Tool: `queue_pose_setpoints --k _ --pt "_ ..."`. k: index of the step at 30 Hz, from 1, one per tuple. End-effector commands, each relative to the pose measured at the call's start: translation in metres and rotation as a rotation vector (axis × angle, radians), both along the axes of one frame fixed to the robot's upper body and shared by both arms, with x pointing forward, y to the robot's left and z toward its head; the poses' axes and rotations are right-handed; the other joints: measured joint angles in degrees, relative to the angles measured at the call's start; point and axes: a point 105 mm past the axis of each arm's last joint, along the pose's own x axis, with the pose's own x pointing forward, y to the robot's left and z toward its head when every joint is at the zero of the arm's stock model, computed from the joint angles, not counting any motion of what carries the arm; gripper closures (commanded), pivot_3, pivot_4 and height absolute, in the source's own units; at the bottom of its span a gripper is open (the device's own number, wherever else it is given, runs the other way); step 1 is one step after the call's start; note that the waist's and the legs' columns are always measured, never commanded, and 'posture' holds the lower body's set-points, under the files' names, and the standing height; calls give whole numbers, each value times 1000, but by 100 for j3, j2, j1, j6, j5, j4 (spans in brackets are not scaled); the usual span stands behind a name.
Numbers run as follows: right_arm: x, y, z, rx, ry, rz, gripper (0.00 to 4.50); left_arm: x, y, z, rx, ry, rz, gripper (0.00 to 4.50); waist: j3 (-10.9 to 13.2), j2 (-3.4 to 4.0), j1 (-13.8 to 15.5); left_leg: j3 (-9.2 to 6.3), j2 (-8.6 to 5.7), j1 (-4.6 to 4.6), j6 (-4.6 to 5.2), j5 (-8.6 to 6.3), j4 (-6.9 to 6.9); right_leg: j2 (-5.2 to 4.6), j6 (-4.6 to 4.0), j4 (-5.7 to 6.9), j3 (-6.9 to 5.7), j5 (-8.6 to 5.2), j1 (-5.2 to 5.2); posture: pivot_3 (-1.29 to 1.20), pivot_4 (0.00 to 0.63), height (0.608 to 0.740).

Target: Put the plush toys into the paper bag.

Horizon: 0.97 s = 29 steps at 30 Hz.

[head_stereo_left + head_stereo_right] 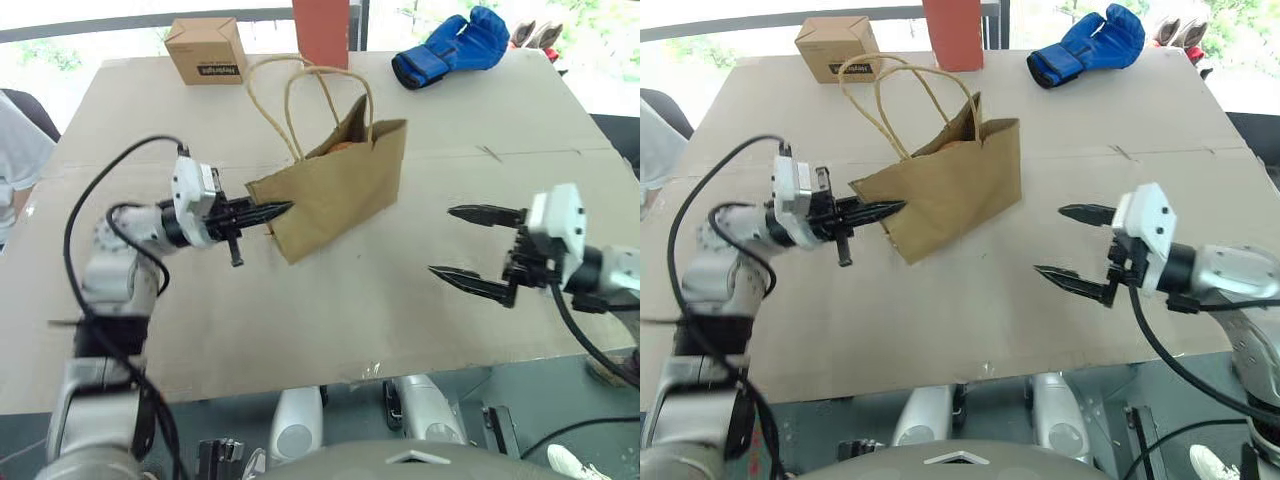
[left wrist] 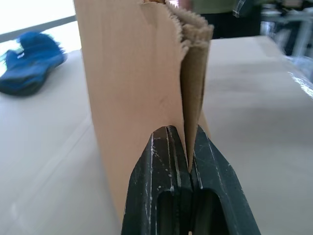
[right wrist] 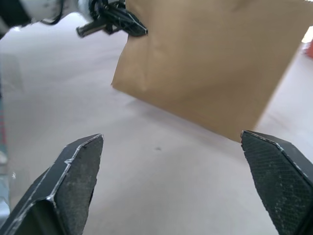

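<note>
Cardboard is covering the desk (image 1: 300,330); left end effector (image 1: 272,211) is pinching the paper bag's (image 1: 345,185) edge, lifting it; an orange plush toy (image 1: 340,147) is peeking inside; right end effector (image 1: 470,245) is hanging wide, empty.

Your worktop (image 1: 330,320) lies bare between paper bag (image 1: 340,195) and right gripper (image 1: 478,250); cardboard box (image 1: 205,50) and boxing glove (image 1: 450,48) crowd its far edge.

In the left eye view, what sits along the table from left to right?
Left gripper, shut on the paper bag's edge → paper bag → right gripper, open. Along the far edge: cardboard box → red upright object → blue boxing glove.
</note>
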Motion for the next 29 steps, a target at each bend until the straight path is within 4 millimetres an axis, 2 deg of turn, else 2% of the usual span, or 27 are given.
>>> queue_pose_setpoints --k 1,5,6,7,10,12,13,14,20,24,29 --pt "-11 -3 11 -8 -71 -28 18 11 -6 -8 67 -9 -104 4500 0 -1 2 1 0 0 0 0 0 0 0 -2 1 0 1 0 150 740" --pt "-15 -4 8 -13 -70 -76 18 26 -11 -17 115 21 -102 4500 1 -3 -67 -4 0 -1 1 0 0 3 2 0 1 1 2 0 150 740" --pt "-15 -5 7 -13 -70 -89 0 27 -12 -18 115 38 -102 3777 2 -4 -79 -6 2 -1 1 0 0 7 3 1 2 1 2 0 150 740" --pt "-15 -6 6 -13 -69 -106 0 29 -12 -16 97 49 -99 3473 2 -6 -82 -9 3 -1 1 0 0 9 4 5 1 2 1 0 150 740" --pt "-15 -10 4 -15 -73 -142 0 28 -6 -8 33 107 -84 2041 3 -6 -80 -14 5 2 1 0 0 14 6 17 -1 2 0 0 150 740" --pt "-15 -14 3 -13 -72 -160 0 24 3 -6 19 134 -27 1059 3 -5 -94 -15 7 3 1 0 0 15 15 22 -1 -4 0 0 150 740" --pt "-15 -16 3 -10 -72 -168 0 23 7 -5 10 146 18 403 3 -5 -95 -14 8 5 1 0 0 16 19 22 2 -6 0 0 150 740" --pt "-14 -19 3 -4 -76 -182 0 19 10 -6 9 166 59 103 2 -5 -108 -13 10 6 1 0 0 16 19 23 2 -6 0 0 150 740" --pt "-9 -46 -4 -32 -89 -269 0 -38 28 -13 -94 356 300 9 3 -6 -156 -10 20 12 1 0 -2 11 21 26 0 -8 2 0 150 740" --pt "-7 -72 -11 -81 -72 -328 0 -85 33 -30 -123 399 484 9 2 -4 -143 -1 19 17 0 0 0 -12 21 25 -8 -13 6 0 150 740" --pt "-8 -72 -17 -110 -62 -321 0 -112 34 -47 -119 435 590 9 0 -3 -56 3 -2 22 -1 -1 3 -35 25 22 -13 -15 7 0 150 740"
